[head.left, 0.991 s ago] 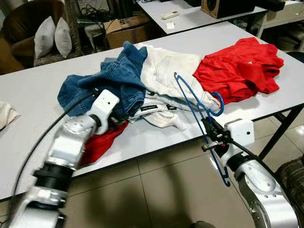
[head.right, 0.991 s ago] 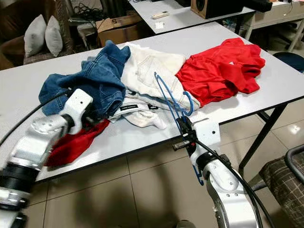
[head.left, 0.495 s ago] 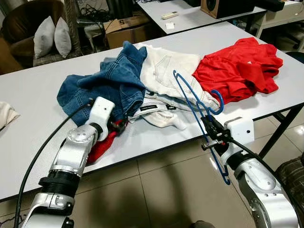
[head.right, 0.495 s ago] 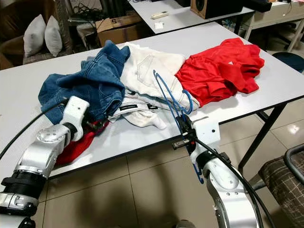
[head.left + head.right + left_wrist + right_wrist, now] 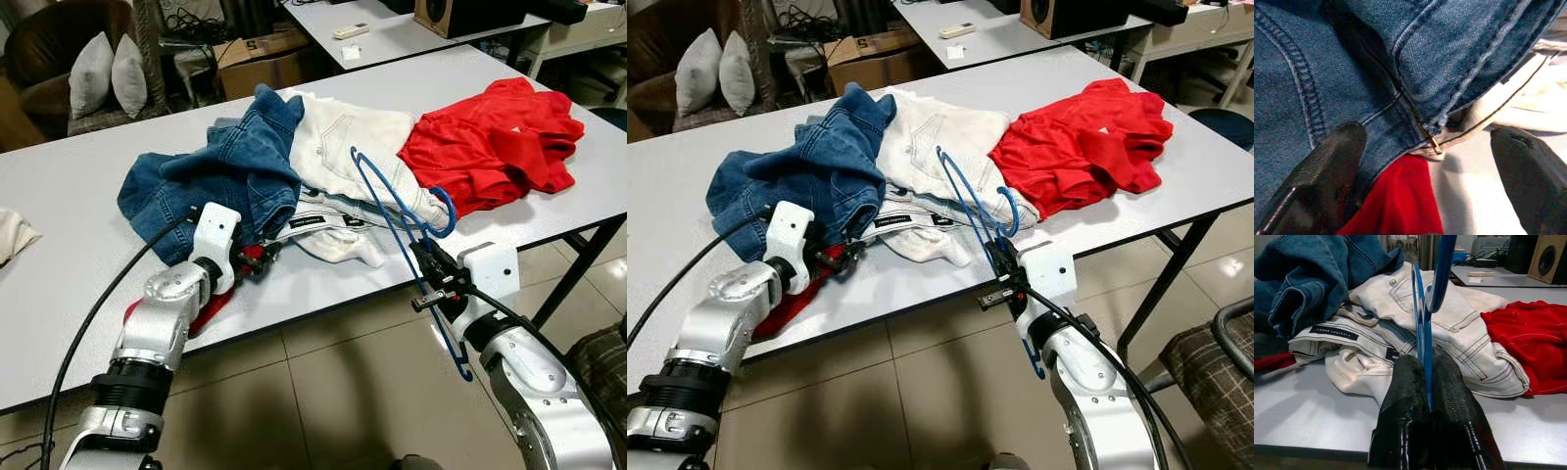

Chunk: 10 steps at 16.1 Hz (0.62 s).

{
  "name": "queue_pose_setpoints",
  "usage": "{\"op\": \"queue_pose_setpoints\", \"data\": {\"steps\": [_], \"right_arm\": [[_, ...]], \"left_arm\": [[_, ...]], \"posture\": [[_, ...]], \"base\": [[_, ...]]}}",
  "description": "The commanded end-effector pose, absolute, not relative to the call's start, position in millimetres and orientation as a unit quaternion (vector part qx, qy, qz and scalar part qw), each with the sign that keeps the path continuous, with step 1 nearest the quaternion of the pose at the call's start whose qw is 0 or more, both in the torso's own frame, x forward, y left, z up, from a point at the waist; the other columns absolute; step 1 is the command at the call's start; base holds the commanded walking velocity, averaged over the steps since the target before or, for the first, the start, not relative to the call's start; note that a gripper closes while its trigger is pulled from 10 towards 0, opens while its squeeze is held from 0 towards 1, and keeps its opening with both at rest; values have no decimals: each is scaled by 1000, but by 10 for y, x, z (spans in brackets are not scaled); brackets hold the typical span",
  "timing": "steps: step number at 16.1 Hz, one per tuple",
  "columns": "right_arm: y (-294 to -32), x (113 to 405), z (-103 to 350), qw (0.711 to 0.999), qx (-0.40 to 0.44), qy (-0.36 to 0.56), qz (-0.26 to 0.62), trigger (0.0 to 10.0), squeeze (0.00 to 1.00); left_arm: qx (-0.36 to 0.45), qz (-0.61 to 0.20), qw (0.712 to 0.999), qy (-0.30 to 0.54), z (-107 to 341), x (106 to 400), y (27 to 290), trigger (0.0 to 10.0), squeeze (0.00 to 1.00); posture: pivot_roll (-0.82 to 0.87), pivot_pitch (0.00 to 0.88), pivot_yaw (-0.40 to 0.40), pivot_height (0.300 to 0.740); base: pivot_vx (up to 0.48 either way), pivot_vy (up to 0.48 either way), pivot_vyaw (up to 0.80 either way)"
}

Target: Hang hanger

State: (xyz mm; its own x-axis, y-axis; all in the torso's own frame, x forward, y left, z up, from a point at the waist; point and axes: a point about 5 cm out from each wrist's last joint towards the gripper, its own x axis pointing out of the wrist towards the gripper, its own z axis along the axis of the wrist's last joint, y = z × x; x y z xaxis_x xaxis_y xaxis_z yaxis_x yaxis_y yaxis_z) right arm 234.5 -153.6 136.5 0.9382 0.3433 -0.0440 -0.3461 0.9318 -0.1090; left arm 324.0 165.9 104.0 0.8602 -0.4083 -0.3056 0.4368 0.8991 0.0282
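My right gripper [image 5: 428, 262] clamped on blue hanger [image 5: 392, 211] at table [image 5: 59, 196] edge, my left gripper [image 5: 257, 258] spread open at jeans [image 5: 230, 162] hem

Note the red cloth [image 5: 211, 308] on your left, mostly hidden beneath the blue jeans [image 5: 230, 166] and left arm; the desk [image 5: 59, 206] is cut off at both side edges.

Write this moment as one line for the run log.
right gripper: shut on blue wire hanger | left gripper: open at blue denim jeans | hanger: not yet hung
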Motion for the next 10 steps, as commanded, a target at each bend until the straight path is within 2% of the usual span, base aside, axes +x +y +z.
{"op": "queue_pose_setpoints", "data": {"steps": [1, 2, 3, 5, 10], "right_arm": [[-1504, 2357, 1377, 981, -58, 6, 185, 10000, 0], [-1502, 2361, 1379, 981, -57, 6, 184, 10000, 0], [-1502, 2361, 1380, 981, -57, 6, 184, 10000, 0], [-1503, 2364, 1381, 981, -58, 6, 184, 10000, 0], [-1513, 2364, 1382, 981, -59, 6, 182, 10000, 0]], "left_arm": [[40, -205, 967, 146, 1047, 3252, 1711, 10000, 0], [6, -180, 974, 135, 1050, 3292, 1727, 4000, 0], [-2, -174, 976, 132, 1053, 3301, 1730, 4000, 0], [-15, -161, 979, 128, 1039, 3321, 1745, 0, 0], [-29, -134, 984, 116, 1055, 3375, 1765, 0, 0]], "posture": [[-129, 0, 128, 740], [-130, 0, 129, 740], [-130, 0, 129, 740], [-132, 0, 129, 740], [-140, 0, 134, 740]], "base": [[0, 0, 0], [0, 0, 0], [0, 0, 0], [0, 0, 0], [0, 0, 0]]}}
